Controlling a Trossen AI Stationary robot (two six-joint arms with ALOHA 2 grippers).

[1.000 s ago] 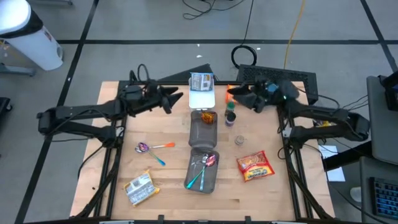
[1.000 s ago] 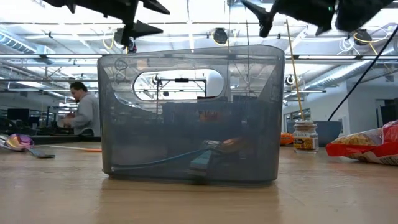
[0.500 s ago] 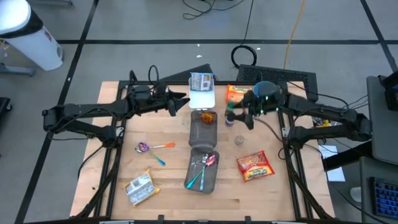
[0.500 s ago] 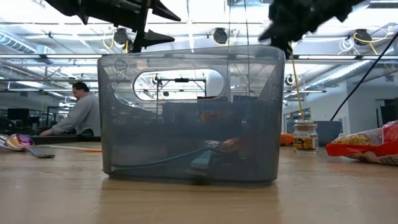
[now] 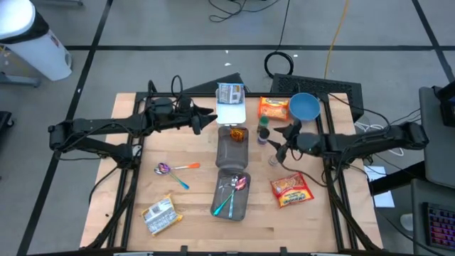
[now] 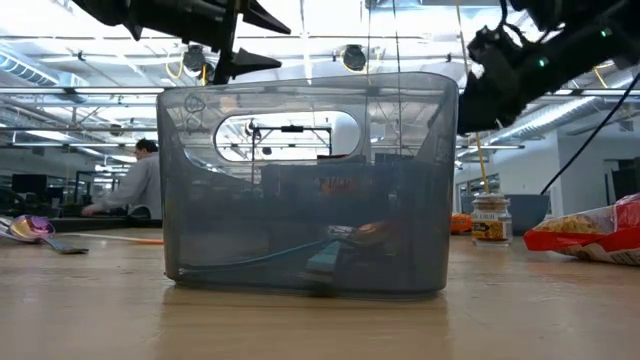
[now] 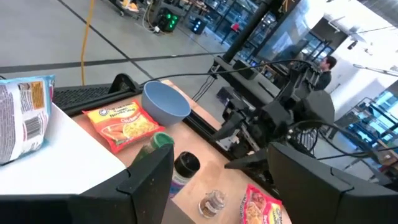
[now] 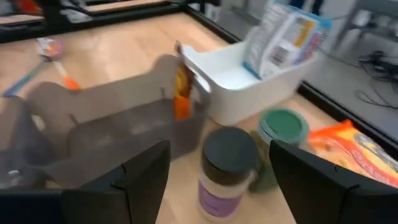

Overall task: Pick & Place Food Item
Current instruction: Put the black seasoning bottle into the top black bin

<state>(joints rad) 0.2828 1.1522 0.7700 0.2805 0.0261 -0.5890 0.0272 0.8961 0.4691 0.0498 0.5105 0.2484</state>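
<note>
Hovering just beside the black-lidded jar (image 8: pixel 227 169), the right tool (image 5: pixel 282 142) has its jaws spread and grips nothing; that jar, next to a green-lidded one (image 8: pixel 282 127) near the white bin (image 8: pixel 249 81), looks like the food item to be picked. It is probably rigid and smooth, light to moderate, slippery if glass, so pinching across the lid or just under it seems safest. Over the bin's other side, the left tool (image 5: pixel 206 115) waits, also spread and empty.
</note>
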